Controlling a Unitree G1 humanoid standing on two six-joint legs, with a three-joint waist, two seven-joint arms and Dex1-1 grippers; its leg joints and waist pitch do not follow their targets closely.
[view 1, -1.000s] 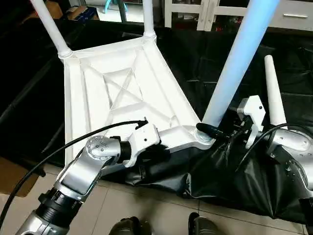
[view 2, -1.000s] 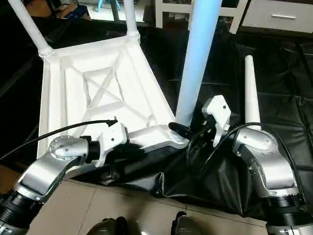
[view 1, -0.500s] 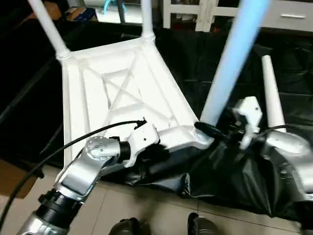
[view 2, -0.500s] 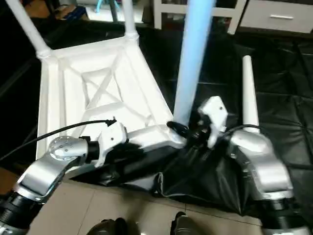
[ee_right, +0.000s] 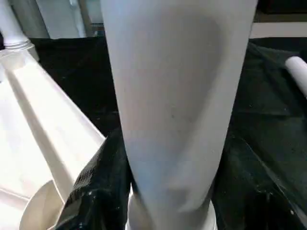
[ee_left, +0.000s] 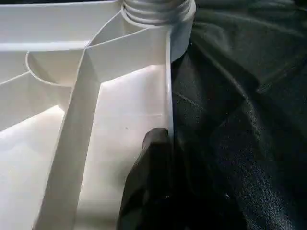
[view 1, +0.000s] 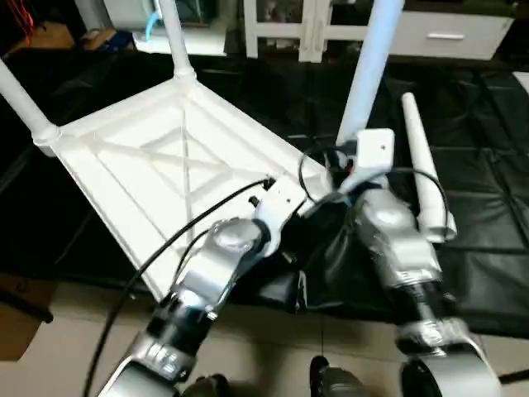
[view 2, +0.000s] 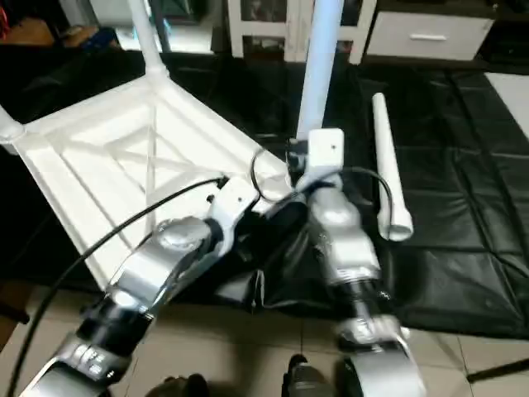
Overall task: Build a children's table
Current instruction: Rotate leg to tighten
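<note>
Lying upside down, the top [view 1: 157, 178] is pinched at its rim by the left gripper [ee_left: 160, 158]; a standing leg [ee_right: 175, 105] is grasped by the right gripper [ee_right: 168, 191].

No legible text, label, brand, number or sign on any visible surface.
</note>
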